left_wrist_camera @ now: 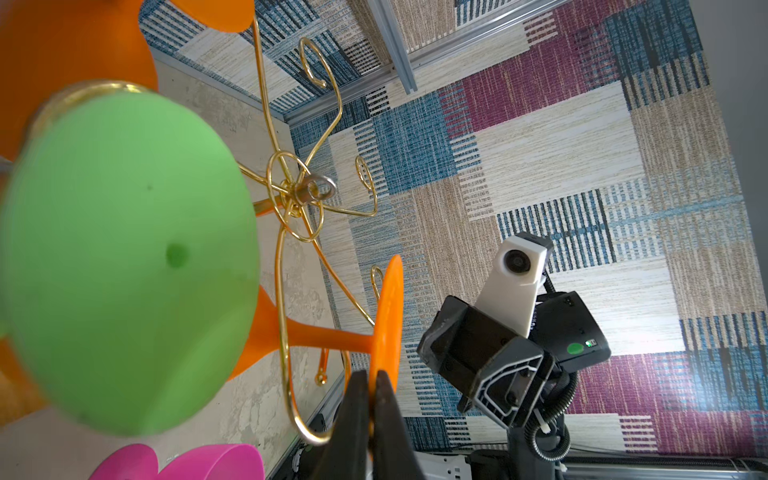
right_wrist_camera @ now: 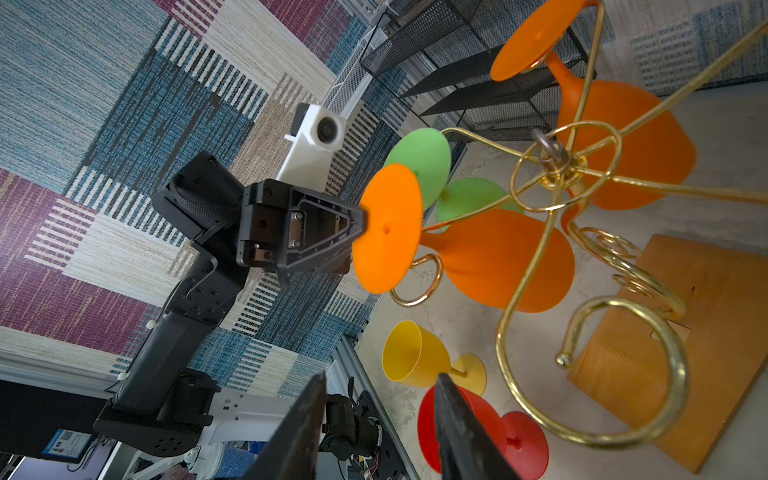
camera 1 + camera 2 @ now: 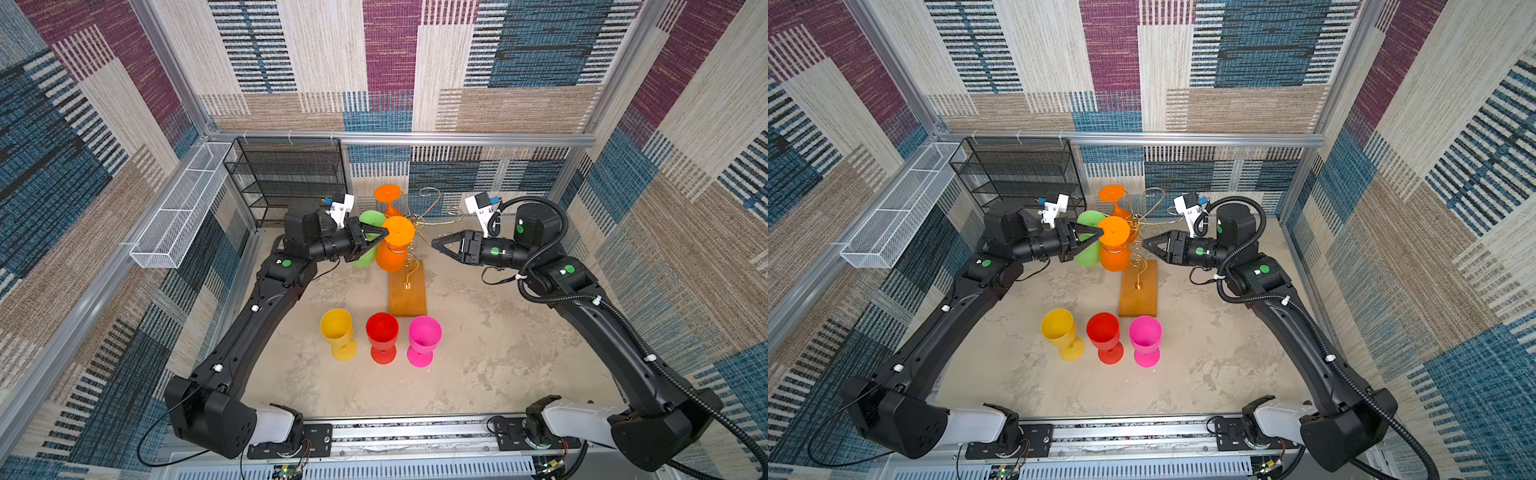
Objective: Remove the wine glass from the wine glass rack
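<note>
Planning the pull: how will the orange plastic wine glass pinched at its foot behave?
The orange plastic wine glass looks light and stiff. Pinched at its foot's edge by the left gripper, it may swing. The gold wire rack might wobble.

Left hand apparently pinches the foot of the orange wine glass hanging on the gold rack.
</note>
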Tool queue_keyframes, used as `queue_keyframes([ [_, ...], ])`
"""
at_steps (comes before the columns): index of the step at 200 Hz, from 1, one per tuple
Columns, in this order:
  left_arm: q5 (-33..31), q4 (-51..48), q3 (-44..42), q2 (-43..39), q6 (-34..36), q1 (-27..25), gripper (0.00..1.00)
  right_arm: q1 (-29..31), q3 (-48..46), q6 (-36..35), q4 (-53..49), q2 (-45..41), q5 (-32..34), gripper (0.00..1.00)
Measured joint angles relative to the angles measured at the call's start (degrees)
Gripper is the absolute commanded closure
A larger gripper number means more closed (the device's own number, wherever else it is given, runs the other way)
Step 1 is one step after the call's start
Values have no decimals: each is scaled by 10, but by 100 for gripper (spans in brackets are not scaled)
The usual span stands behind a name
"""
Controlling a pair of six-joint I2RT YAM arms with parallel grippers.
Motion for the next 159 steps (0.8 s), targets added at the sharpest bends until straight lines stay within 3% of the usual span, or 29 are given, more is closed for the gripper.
queue_keyframes([
  [159,45,49,-4,20,-90,2,100,-5,-21,2,4,-17,-2,55],
])
